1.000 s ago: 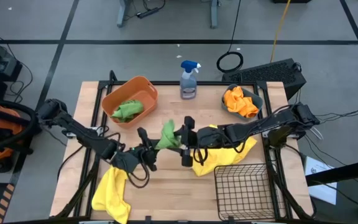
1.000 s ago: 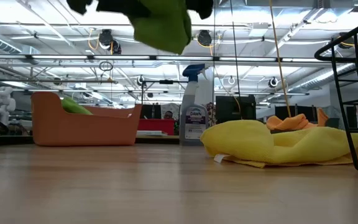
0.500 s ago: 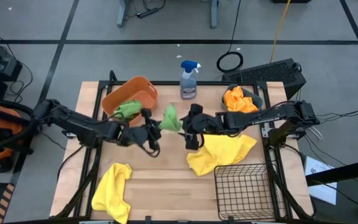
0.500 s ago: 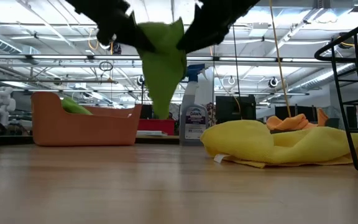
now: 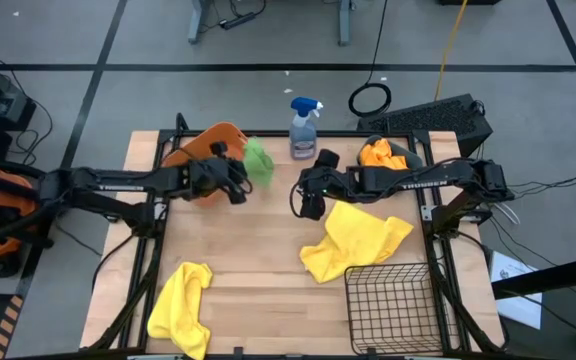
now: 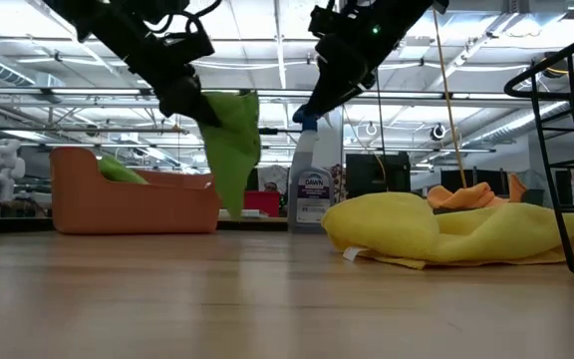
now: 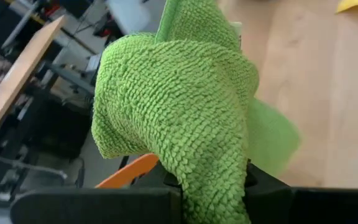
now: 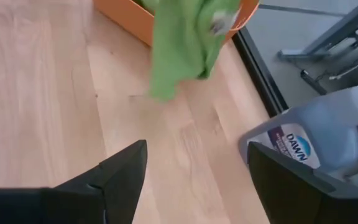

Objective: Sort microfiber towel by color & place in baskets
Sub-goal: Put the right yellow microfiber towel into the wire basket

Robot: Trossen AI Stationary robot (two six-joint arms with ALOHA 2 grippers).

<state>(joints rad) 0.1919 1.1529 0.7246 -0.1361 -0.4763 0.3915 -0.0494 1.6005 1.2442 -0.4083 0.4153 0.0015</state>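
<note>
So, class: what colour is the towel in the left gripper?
Green; the towel shows best in the left wrist view.

arms: two, dark, jointed | fingers: flat black, two per gripper | cables: black

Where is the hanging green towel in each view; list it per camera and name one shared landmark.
High: green towel beside the orange tub.
Low: hanging left of centre, near the spray bottle.
Left wrist: fills the picture.
Right wrist: before the tub.
Landmark: the orange tub.
</note>
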